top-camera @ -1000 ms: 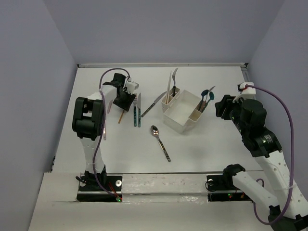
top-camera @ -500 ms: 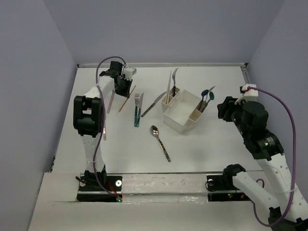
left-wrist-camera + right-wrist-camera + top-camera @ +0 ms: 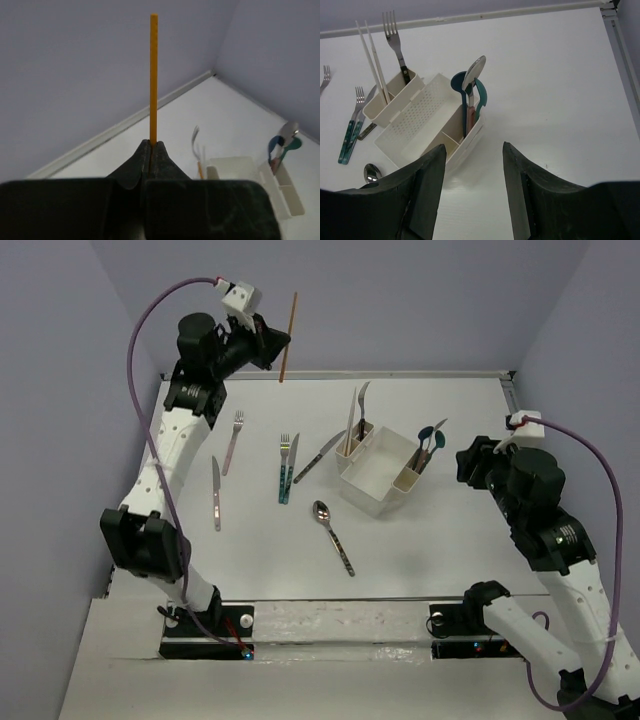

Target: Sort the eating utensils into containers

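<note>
One orange chopstick [image 3: 153,75] is pinched tight in the left hand [image 3: 151,149]; the right hand [image 3: 472,160] is half open, holding nothing.

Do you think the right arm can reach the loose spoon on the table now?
Probably yes: the right end effector is open and empty, and the spoon lies uncovered, apart from the caddy.
</note>
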Available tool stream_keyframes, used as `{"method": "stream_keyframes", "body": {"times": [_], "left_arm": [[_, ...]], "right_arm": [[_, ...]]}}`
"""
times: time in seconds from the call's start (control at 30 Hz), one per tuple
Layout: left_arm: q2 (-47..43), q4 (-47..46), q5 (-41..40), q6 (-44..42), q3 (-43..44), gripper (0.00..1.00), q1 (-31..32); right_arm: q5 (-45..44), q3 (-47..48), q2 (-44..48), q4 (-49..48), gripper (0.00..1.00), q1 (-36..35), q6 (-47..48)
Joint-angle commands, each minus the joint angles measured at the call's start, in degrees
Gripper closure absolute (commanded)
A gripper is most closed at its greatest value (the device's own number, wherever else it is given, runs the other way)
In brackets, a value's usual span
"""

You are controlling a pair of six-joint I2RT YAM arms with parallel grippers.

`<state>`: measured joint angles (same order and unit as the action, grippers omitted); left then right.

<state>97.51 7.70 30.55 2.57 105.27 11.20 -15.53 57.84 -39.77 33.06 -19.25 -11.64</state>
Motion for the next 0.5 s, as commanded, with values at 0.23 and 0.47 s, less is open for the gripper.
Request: {"method": "stream_keyframes", "body": {"times": [0.23,0.47], "left_arm": [[-13.2,-75.5,12.8,15.5,-46.7,1.00,11.9],[-7.2,-90.0,10.2,13.6,-51.3,1.00,14.7]], "right_arm": [[-1.6,6.0,-0.4,0.4,0.45,-0.5,-0.1],[-2.2,10.3,-1.9,4.3,0.45,-0.5,-0.4]]}}
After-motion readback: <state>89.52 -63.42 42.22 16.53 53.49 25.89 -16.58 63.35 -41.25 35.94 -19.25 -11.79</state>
